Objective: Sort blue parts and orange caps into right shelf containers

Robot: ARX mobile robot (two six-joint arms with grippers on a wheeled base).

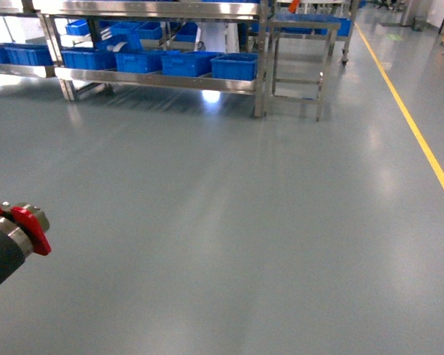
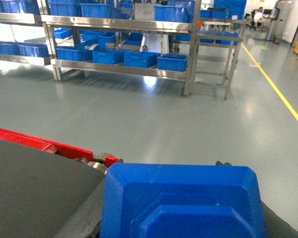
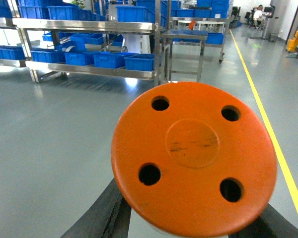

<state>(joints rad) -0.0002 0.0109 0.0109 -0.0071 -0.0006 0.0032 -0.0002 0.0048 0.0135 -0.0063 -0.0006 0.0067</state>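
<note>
Filling most of the right wrist view, a round orange cap (image 3: 194,158) with four holes is seen close up, held in the right hand. A blue part (image 2: 183,201) is held in the left hand in the left wrist view. Blue crates (image 1: 186,63) are lined up on a steel shelf (image 1: 159,80) far across the grey floor (image 1: 237,222).

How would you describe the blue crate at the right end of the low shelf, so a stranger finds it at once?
Find the long steel rack across the grey floor. Blue crates line its lowest shelf. The crate meant is the last on the right, beside the rack's right leg; no crate follows it.
</note>
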